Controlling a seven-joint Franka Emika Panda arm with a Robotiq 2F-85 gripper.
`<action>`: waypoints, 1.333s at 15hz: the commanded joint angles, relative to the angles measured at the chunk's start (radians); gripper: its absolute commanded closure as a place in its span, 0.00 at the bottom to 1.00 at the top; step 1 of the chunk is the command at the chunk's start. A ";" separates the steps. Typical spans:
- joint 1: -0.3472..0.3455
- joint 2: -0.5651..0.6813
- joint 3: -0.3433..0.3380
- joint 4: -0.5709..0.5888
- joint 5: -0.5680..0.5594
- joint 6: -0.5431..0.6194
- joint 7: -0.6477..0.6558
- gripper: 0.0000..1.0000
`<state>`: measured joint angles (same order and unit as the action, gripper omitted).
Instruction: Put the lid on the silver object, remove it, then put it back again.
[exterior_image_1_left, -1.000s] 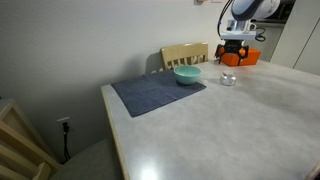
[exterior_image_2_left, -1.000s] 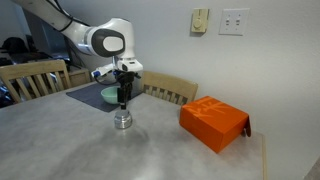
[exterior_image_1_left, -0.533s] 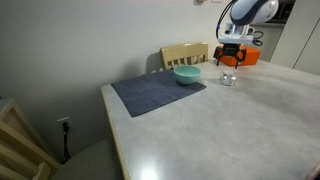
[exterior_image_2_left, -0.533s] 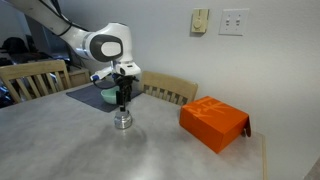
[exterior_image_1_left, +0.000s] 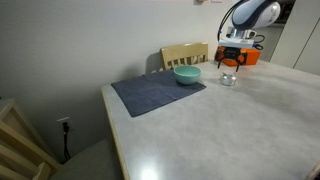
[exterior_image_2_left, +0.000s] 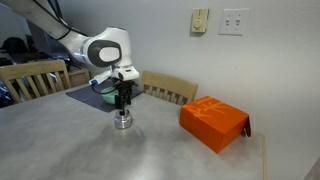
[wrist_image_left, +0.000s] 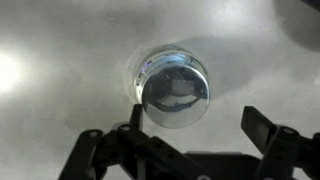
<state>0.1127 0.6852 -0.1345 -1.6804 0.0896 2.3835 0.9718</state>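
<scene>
The silver object (wrist_image_left: 150, 68) is a small shiny pot standing on the pale table, seen in both exterior views (exterior_image_1_left: 228, 79) (exterior_image_2_left: 122, 120). The lid (wrist_image_left: 176, 92), a round mirror-like disc, lies on top of it and covers its mouth. My gripper (wrist_image_left: 200, 128) hangs straight above the pot, fingers pointing down, in both exterior views (exterior_image_1_left: 229, 68) (exterior_image_2_left: 122, 103). Its jaws stand wide open with nothing between them, and the two dark fingers (wrist_image_left: 265, 128) point to either side of the lidded pot in the wrist view.
A teal bowl (exterior_image_1_left: 187, 75) (exterior_image_2_left: 105, 97) rests on a dark grey mat (exterior_image_1_left: 157, 93) close beside the pot. An orange box (exterior_image_2_left: 213, 122) (exterior_image_1_left: 246, 57) lies further along the table. Wooden chairs (exterior_image_1_left: 185, 53) (exterior_image_2_left: 170, 88) stand at the table's edges.
The arm has sunk a little over the pot. The jaws stay open, and the pot and lid have not moved.
</scene>
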 joint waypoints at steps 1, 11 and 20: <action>-0.004 -0.041 0.005 -0.071 0.010 0.048 0.016 0.00; -0.011 -0.072 0.008 -0.141 0.022 0.102 0.018 0.00; -0.018 -0.080 0.013 -0.170 0.040 0.114 0.011 0.00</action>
<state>0.1099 0.6345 -0.1345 -1.8069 0.1113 2.4760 0.9899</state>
